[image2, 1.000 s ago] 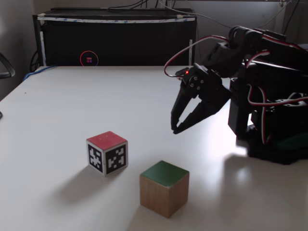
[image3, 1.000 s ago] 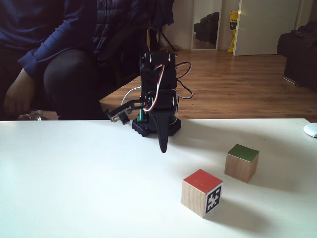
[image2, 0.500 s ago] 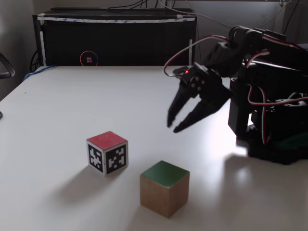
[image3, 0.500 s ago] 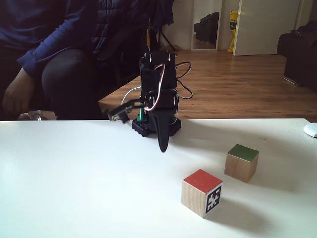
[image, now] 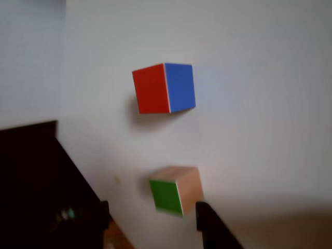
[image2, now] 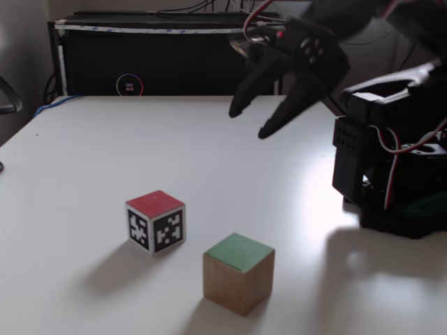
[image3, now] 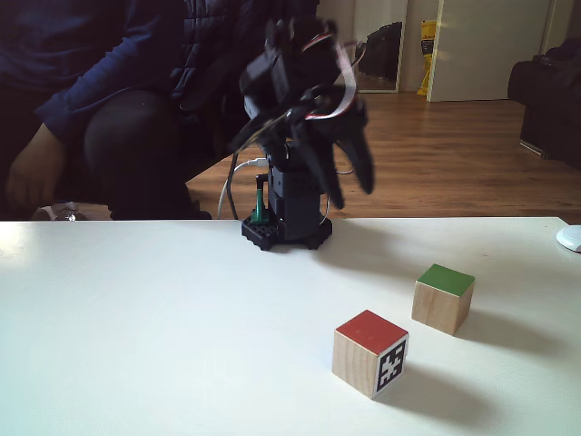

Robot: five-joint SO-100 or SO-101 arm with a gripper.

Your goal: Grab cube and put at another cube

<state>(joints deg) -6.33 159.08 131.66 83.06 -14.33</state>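
Observation:
The cube (image2: 237, 272), green on top with plain wood sides, rests on the white table near the front edge; it also shows in a fixed view (image3: 443, 298) and in the other view (image: 174, 192). Another cube (image2: 156, 222), red on top with black-and-white marker faces, stands a little to its left; the other view shows its red and blue faces (image: 163, 88). My gripper (image2: 249, 123) hangs open and empty, high above the table and well behind both cubes. In the other view the cube lies just beyond my open fingertips (image: 201, 207).
A black box (image2: 167, 56) stands along the table's back edge. The arm's base (image2: 398, 181) sits at the right. A seated person (image3: 91, 109) is behind the table, and a white object (image3: 570, 238) lies at its right edge.
The arm has lifted; the gripper rose from near the table surface to well above it, and its jaws spread wider. Both cubes stayed put.

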